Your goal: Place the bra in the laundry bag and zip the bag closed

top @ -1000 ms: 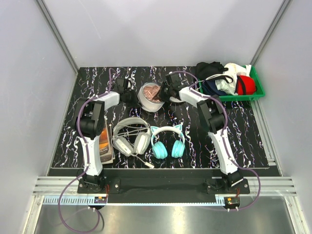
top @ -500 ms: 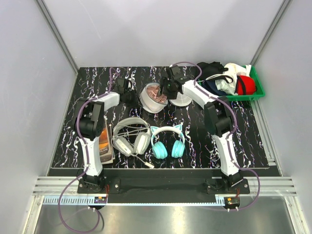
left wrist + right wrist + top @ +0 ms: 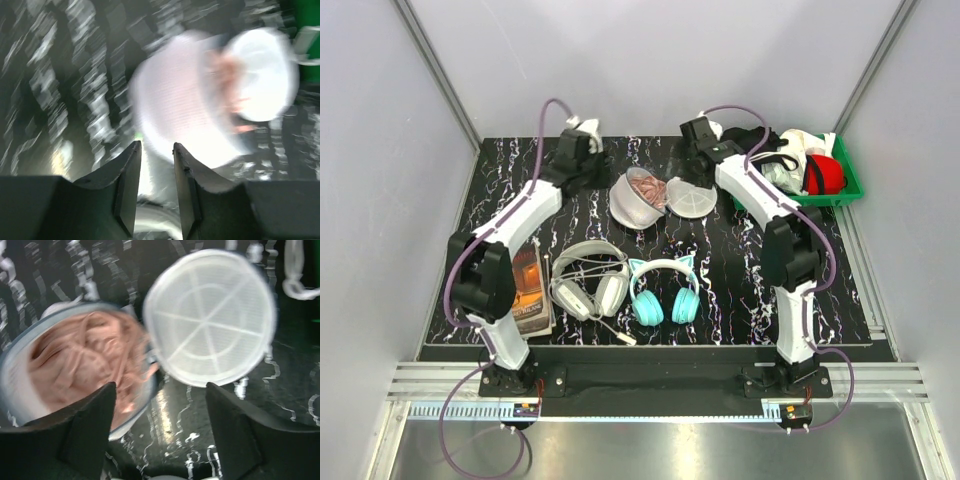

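Note:
The laundry bag is a white mesh pouch lying open at the back middle of the table. Its round lid is flipped out to the right. The pale pink bra is bundled inside it; in the right wrist view the bra fills the pouch beside the lid. My left gripper hovers left of the bag, open and empty. In the blurred left wrist view the bag lies beyond my left gripper. My right gripper hangs open wide above bag and lid, behind them in the top view.
White-grey headphones and teal cat-ear headphones lie in front of the bag. A green bin of black, white and red clothes stands at the back right. A booklet lies near the left arm.
Both grippers have let go of the bag, opened and drawn back and up from it. The lid now lies flipped out to the right.

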`<state>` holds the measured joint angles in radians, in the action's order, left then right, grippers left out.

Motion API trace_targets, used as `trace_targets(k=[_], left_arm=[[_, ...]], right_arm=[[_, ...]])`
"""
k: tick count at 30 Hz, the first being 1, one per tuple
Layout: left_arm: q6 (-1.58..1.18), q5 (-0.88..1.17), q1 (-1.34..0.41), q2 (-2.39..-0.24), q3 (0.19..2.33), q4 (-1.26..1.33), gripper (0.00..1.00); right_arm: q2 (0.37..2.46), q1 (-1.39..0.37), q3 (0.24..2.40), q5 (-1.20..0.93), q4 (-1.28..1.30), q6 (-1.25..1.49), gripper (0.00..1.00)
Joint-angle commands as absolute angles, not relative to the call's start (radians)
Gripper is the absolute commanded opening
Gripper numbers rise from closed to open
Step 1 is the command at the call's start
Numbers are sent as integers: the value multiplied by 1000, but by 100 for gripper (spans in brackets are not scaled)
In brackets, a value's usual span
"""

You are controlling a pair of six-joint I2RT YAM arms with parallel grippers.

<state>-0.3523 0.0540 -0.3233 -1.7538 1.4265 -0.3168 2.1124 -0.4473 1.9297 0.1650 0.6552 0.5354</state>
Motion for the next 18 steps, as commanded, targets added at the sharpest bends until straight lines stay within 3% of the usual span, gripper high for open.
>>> trace_targets(k=[1, 6, 18], left_arm=[[-221, 141, -454, -1839, 1620, -265, 35], [-236, 238, -494, -1994, 1767, -273, 30], [-267, 166, -494, -2247, 1859, -356, 27]], right_arm=[[2091, -385, 1864, 276, 663, 669, 75], [2123, -354, 1807, 281, 629, 709, 62], [2184, -304, 1694, 198, 545, 772, 50]])
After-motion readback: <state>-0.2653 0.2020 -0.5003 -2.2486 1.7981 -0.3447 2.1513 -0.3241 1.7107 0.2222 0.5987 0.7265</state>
